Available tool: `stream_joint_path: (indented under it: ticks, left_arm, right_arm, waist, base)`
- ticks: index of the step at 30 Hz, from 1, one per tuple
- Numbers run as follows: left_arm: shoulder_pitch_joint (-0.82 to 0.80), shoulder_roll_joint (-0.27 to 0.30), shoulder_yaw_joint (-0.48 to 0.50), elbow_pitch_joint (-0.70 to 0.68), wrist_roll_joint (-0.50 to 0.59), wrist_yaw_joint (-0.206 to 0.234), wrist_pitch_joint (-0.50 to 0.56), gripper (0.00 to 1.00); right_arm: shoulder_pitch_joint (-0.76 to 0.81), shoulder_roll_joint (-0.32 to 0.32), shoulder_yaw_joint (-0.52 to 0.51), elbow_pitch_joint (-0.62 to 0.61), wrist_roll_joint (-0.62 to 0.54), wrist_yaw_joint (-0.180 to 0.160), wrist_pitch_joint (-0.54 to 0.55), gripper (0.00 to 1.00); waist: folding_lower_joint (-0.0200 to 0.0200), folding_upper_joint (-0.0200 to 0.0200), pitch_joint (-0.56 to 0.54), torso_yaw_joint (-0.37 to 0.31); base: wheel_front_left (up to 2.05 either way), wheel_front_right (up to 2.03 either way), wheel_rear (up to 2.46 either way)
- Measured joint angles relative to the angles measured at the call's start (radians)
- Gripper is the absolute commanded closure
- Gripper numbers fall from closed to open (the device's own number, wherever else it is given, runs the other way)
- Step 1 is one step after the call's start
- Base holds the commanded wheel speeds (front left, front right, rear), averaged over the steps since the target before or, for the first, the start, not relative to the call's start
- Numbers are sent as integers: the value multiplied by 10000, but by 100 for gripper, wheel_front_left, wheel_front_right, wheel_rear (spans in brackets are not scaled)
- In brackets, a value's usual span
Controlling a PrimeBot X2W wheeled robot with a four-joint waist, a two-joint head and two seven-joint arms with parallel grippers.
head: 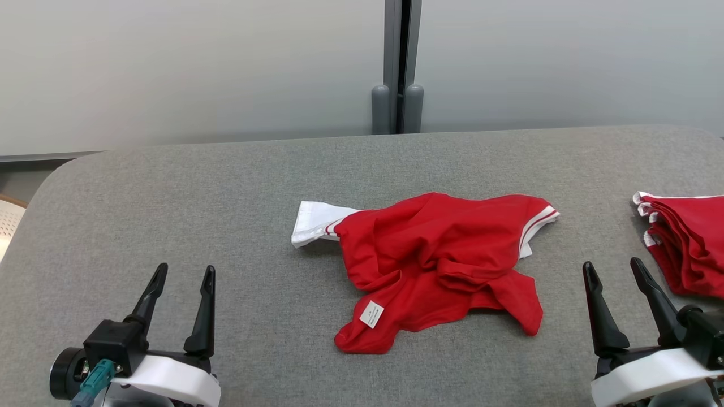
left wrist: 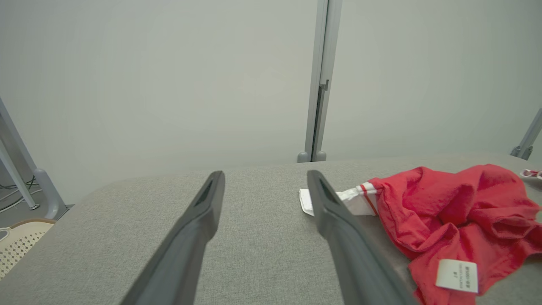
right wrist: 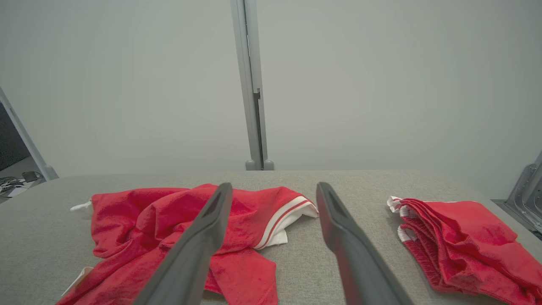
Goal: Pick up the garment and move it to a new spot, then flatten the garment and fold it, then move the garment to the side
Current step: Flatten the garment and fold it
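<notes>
Landmark: grey upright post [head: 397, 62] behind the table, at the seam between two pale wall panels.

Red garment [head: 435, 265]: crumpled, lying loose on the grey cloth-covered table [head: 169, 186], straight out from the post toward the robot, about mid-table. Not flattened, not folded. White band [head: 314, 221] with thin red stripes sticking out to the robot's left of the post line. Striped edge [head: 537, 223], white and red, out to the right of that line. Small white label [head: 371, 314] face up on the lobe farthest from the post.

State of left gripper [head: 186, 267]: well left of the post line, farther from the post than most of the garment, over bare table. Fingers spread wide, nothing between them, plain grey cloth visible through the gap in the left wrist view. No contact with the garment, with a strip of table between.

State of right gripper [head: 612, 263]: well right of the post line, about as far from the post as the left one. Fingers likewise spread full, empty. Apart from the red cloth in the head view, just past its right-hand lobe.

Folded stack [head: 687, 243] of red cloth with white edging: far right of the post, near the right gripper, apart from the crumpled garment.

Cream perforated thing [head: 8, 217]: far left of the post, off the table's rounded corner. Kind of object not clear.
</notes>
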Motion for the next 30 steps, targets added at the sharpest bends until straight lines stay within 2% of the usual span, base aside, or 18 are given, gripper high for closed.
stream_joint_path:
  ticks: [23, 26, 30]
  left_arm:
    - [-73, -119, -439, -520, -115, 31, 276, 0]
    - [-300, -194, -855, -587, 6, -150, 546, 0]
    - [-668, -535, -1685, -368, 21, -713, 922, 0]
  right_arm:
    - [-45, -109, 59, -21, 38, 0, 59, 0]
    - [-93, -105, 35, -23, 105, 0, 36, 0]
    - [-277, -100, 58, -33, 155, 0, 15, 0]
  waist:
    - [0, 0, 308, 127]
    - [0, 0, 445, 143]
    - [0, 0, 789, 128]
  base:
    - [0, 0, 0]
    - [0, 0, 0]
    - [0, 0, 0]
